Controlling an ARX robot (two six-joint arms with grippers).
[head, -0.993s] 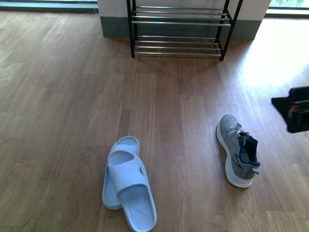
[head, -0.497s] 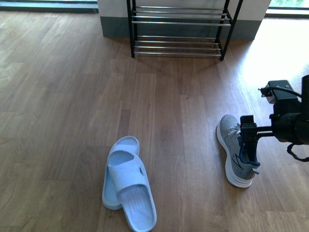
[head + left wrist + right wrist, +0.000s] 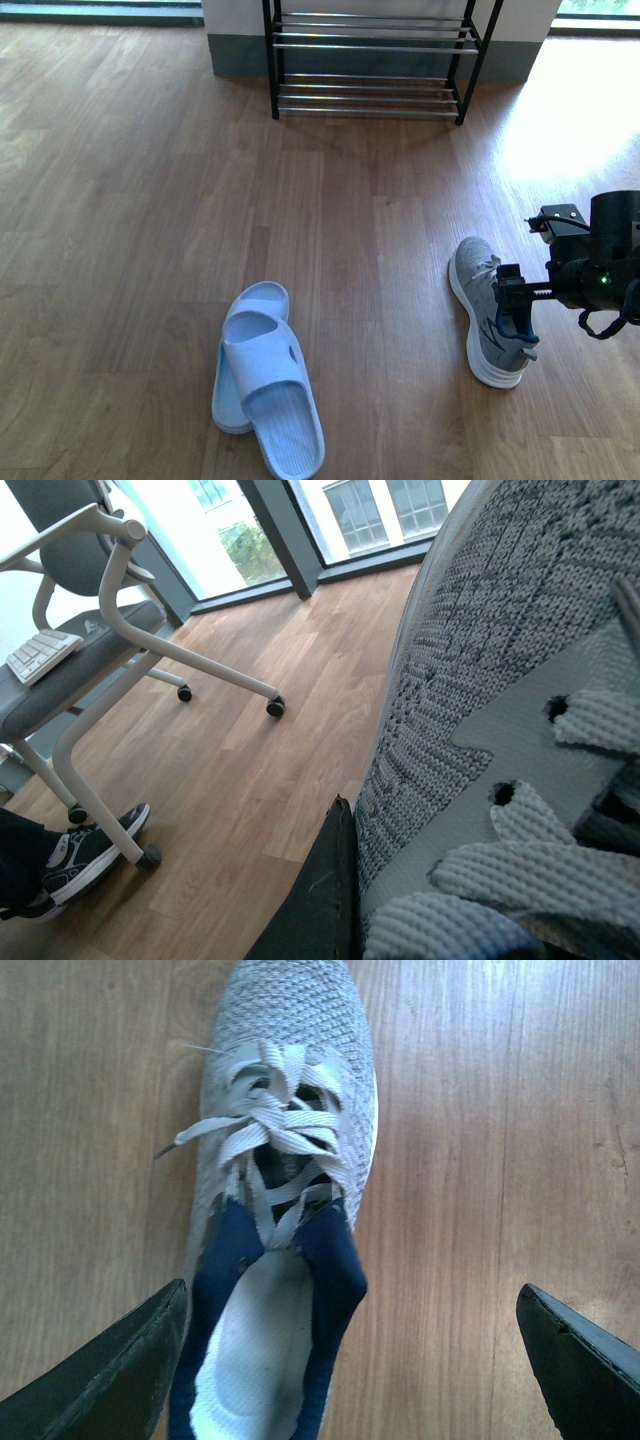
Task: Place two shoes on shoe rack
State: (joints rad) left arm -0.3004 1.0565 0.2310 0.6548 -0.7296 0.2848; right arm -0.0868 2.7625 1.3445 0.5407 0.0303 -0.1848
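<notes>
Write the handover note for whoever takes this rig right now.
Right gripper: open, jaws either side of the floor sneaker, not closed on it.
Left gripper: one finger shows against a second sneaker; the grip cannot be confirmed.
Slides: on the floor, one lying over the other.
Shoe rack: no shoe shows on it.
Left to do: grasp the floor sneaker, then put two shoes on the rack.

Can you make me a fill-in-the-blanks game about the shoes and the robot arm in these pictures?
1. The grey sneaker lies on the wooden ___.
2. The right gripper above it has its jaws ___.
3. The two slides are pale ___.
4. The shoe rack has a ___ frame.

Missing words: floor; open; blue; black.
</notes>
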